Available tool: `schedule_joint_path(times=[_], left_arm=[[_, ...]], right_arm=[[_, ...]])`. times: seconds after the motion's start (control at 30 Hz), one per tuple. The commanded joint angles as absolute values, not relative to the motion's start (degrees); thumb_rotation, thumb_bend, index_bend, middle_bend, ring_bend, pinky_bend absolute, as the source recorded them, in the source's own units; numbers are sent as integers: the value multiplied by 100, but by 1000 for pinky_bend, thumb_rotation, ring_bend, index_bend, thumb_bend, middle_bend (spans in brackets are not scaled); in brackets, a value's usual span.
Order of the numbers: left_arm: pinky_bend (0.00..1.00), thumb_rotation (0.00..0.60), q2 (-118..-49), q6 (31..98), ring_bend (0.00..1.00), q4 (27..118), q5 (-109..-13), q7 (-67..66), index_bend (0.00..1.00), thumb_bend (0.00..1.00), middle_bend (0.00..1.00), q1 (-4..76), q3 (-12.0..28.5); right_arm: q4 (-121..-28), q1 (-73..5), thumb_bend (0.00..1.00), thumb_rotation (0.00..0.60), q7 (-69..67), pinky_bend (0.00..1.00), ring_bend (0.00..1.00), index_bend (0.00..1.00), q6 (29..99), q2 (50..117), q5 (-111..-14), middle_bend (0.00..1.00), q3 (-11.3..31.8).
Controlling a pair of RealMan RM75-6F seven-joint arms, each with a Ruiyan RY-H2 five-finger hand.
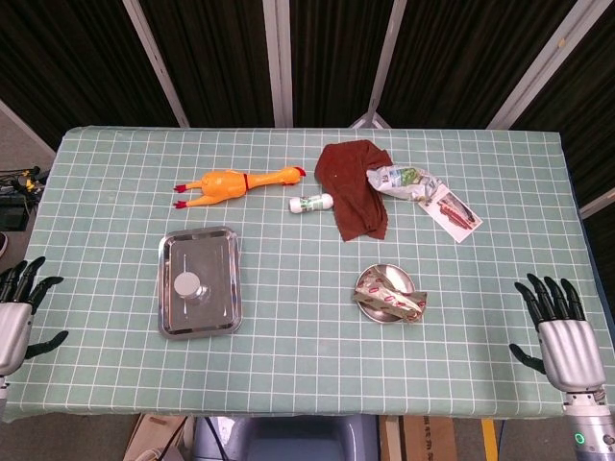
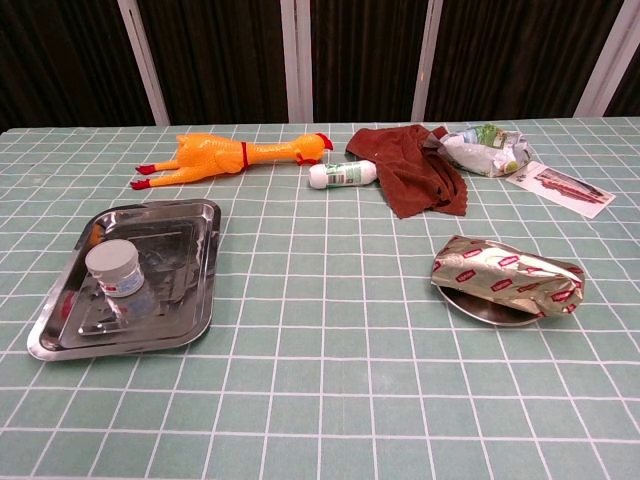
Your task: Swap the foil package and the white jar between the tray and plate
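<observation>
The foil package (image 1: 389, 297) (image 2: 508, 277) lies across the small round metal plate (image 1: 369, 280) (image 2: 478, 309) on the right half of the table. The white jar (image 1: 187, 285) (image 2: 114, 268) stands upright in the steel tray (image 1: 223, 245) (image 2: 190, 320) on the left. My left hand (image 1: 12, 318) is at the table's left edge, fingers spread, holding nothing. My right hand (image 1: 560, 335) hovers at the front right corner, fingers spread and empty, well clear of the plate. Neither hand shows in the chest view.
A rubber chicken (image 1: 233, 182) (image 2: 228, 155) lies behind the tray. A small white bottle (image 1: 311, 203) (image 2: 343, 174), a brown cloth (image 1: 354, 187) (image 2: 417, 168), a crumpled wrapper (image 1: 400, 180) (image 2: 483, 148) and a printed card (image 1: 451, 210) (image 2: 556, 187) sit at the back right.
</observation>
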State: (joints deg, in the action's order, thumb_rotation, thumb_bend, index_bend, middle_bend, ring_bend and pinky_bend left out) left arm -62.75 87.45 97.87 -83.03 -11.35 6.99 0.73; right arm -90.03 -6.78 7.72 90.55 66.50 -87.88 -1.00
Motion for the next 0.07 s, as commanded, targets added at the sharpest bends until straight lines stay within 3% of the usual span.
schedule_joint_path(times=[0.03,0.07], left_arm=[[69,600,-6294,8786,0,9730,-8409,-1017,240,131,20,689,88],[69,600,-6303,8805,0,9712,-8427,-986,240,131,18,683,100]], right_arm=[[-9041,-673,86,600,786,0,54,144,8968,6612,-8766,84,-93],[-9048,-670,86,600,795,0,54,143,8941,6602,-8752,82,-84]])
